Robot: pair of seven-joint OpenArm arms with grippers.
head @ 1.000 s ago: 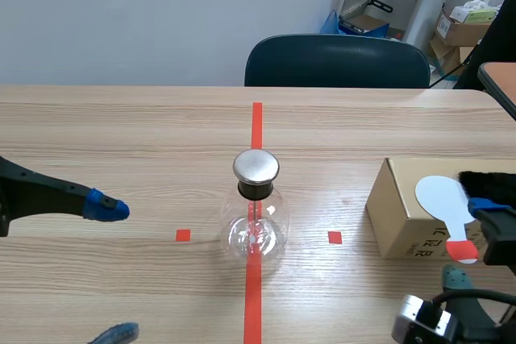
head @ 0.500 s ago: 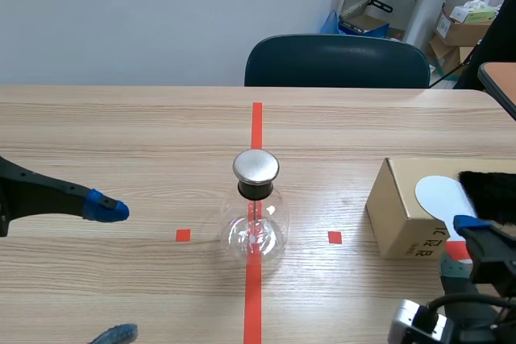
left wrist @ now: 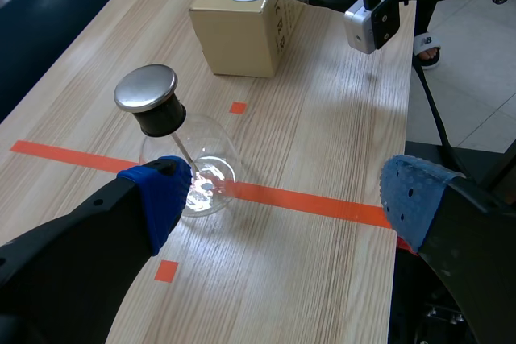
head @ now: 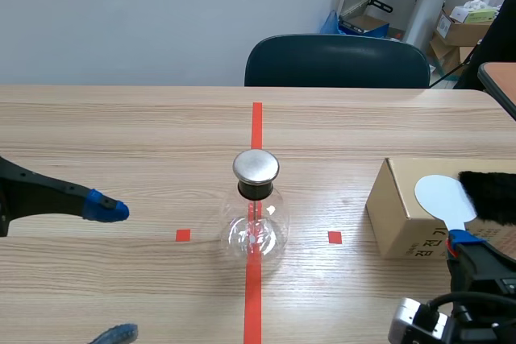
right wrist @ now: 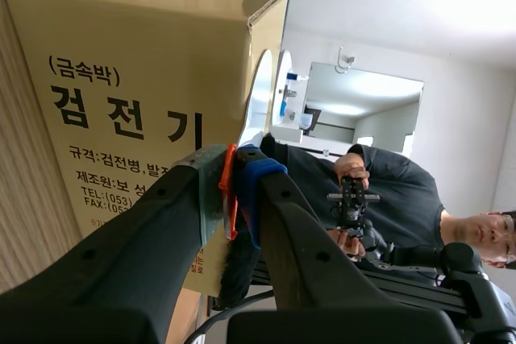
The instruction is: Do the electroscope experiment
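The cardboard box (right wrist: pixel 145 30) reads "(금속박) 검전기" in bold, with a smaller line seemingly starting "규격:검전병".

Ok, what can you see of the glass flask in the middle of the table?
The flask is a clear round glass bulb with a black stopper in its neck and a flat shiny metal cap on top. A thin rod hangs from the stopper into the bulb. It stands upright on the table, over the long orange-red tape line. Nothing touches it; the open left tool is off to its side, apart.
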